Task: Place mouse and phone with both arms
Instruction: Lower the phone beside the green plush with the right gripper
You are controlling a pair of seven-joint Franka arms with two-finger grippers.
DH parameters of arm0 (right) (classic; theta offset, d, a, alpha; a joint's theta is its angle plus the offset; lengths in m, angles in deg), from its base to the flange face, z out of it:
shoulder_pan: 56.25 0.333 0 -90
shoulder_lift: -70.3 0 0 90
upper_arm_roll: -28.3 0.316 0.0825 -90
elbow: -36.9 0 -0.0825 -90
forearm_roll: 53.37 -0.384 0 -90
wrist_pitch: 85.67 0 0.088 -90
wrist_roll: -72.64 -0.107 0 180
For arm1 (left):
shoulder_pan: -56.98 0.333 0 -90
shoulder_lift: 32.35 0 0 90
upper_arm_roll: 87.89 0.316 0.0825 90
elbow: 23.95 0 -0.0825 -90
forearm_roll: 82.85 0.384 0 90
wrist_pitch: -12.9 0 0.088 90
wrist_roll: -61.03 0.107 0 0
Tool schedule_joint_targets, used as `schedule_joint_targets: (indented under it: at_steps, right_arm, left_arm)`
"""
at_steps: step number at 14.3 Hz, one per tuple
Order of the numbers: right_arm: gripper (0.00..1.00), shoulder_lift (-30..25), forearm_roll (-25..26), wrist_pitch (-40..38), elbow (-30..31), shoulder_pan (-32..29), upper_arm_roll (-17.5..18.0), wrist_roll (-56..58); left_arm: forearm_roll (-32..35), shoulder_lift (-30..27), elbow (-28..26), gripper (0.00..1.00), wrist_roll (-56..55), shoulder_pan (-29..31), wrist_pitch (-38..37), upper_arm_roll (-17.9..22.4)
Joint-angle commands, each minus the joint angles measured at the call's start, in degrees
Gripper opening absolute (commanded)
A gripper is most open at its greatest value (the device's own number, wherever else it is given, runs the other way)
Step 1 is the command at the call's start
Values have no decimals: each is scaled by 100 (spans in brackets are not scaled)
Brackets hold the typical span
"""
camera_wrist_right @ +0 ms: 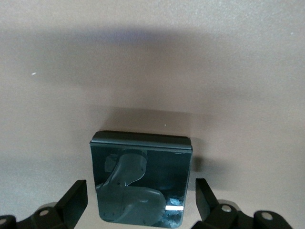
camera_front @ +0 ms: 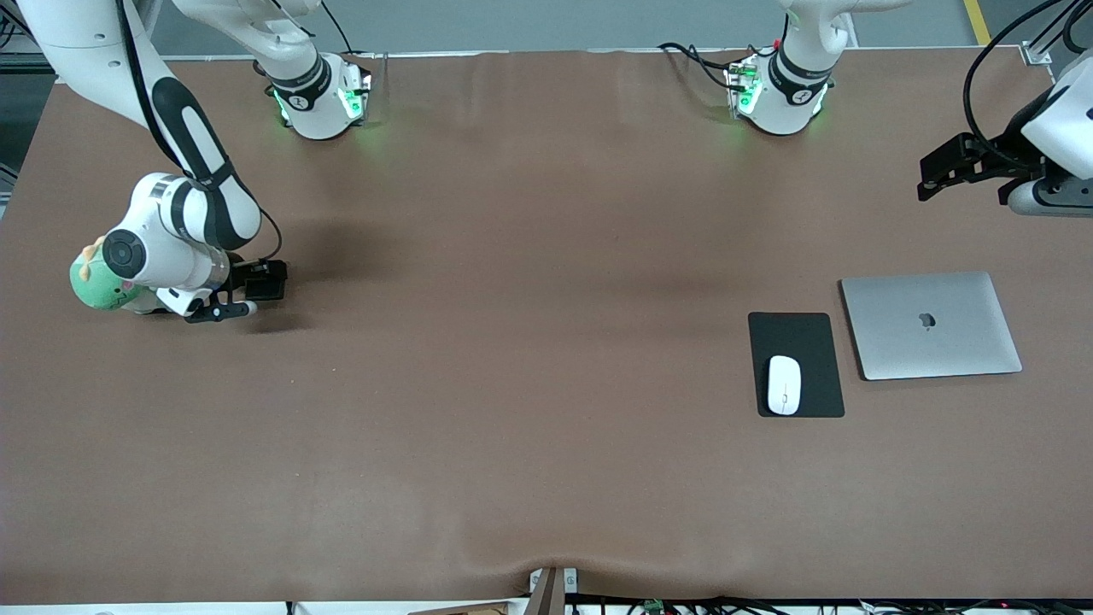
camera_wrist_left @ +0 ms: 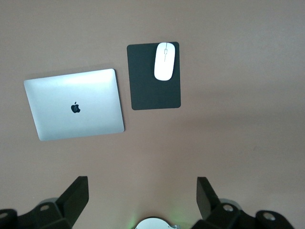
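The white mouse [camera_front: 784,384] lies on a black mat [camera_front: 803,342] toward the left arm's end; it also shows in the left wrist view [camera_wrist_left: 164,61]. The black phone [camera_wrist_right: 140,179] lies flat on the brown table, its glossy face reflecting the arm. My right gripper [camera_wrist_right: 140,202] is open, with one finger on each side of the phone's near end and a small gap at each. In the front view the right gripper [camera_front: 224,311] sits low at the right arm's end, and I cannot pick the phone out there. My left gripper [camera_front: 931,179] [camera_wrist_left: 143,195] is open and empty, held above the table.
A closed silver laptop [camera_front: 931,325] lies beside the mat [camera_wrist_left: 147,86], farther toward the left arm's end; it also shows in the left wrist view [camera_wrist_left: 74,105]. A green plush toy [camera_front: 98,286] sits right by the right arm's wrist.
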Motion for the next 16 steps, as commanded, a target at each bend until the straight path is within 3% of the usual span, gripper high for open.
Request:
schedule_joint_targets:
  at_steps: [1,6,11,16]
  right_arm:
    - [100,-97,79,-334,-215,-126,89,51]
    - [100,-150,70,-845,-1066,-21,124,95]
    - [100,-106,44,-2925,-2841,-12,124,324]
    - [100,-97,53,-3613,-3914,-56,124,333]
  left_arm:
    - [129,-24,-23,100,11,2,77,-26]
    - [120,-24,-23,100,20,29,77,-26]
    - [120,-24,-23,100,20,29,77,-26]
    - [120,-24,-23,100,20,29,86,-26]
